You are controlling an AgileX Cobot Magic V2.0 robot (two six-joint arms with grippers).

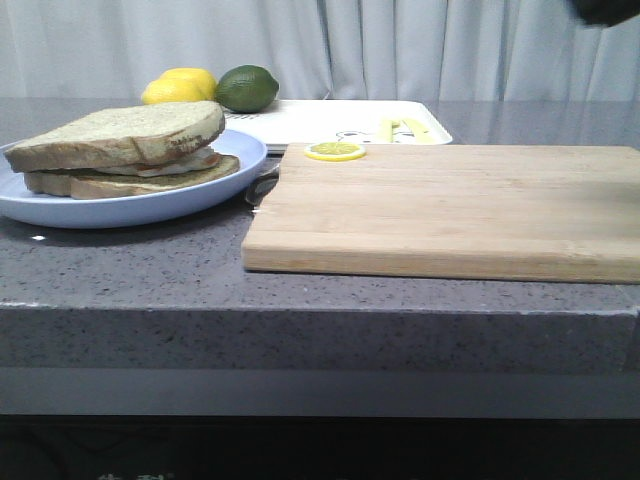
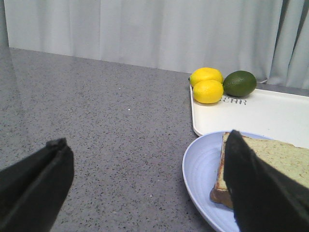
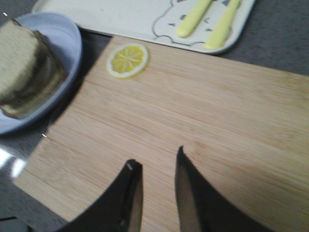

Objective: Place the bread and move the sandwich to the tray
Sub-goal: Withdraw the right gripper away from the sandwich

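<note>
1. Sandwich (image 1: 125,150) assembled: two greenish-tan, brown-crusted slices stacked, filling visible between them at the side edge. Upper slice is the thick bread (image 1: 135,132), lying flat on top and sitting slightly askew over the lower one.
2. Sandwich rests on the round light-blue plate (image 1: 60,208), which stands on the grey speckled desk (image 1: 130,265) at the robot's left, just beside the wooden board (image 1: 450,210). From the front view I cannot tell whether plate and board touch.
3. Tray (image 1: 300,122): white, lying on the desk behind the board and plate. Sandwich is not on it.
4. At the tray's far left corner: two lemons (image 1: 182,85) and a lime (image 1: 247,88), bunched close. On its right part: two pale yellow utensils (image 3: 210,19) side by side over a cartoon print.
5. Lemon slice (image 1: 335,151) lies flat on the board's far left corner, near the tray edge.
6. Left gripper (image 2: 145,179): spread wide, nothing between the fingers (image 2: 34,186). It sits well above the desk just beside the plate; one finger overlaps the sandwich in the wrist view, contact not resolvable.
7. Right gripper (image 3: 155,186): fingers a narrow gap apart, holding nothing, over bare board; picture somewhat blurred.
</note>
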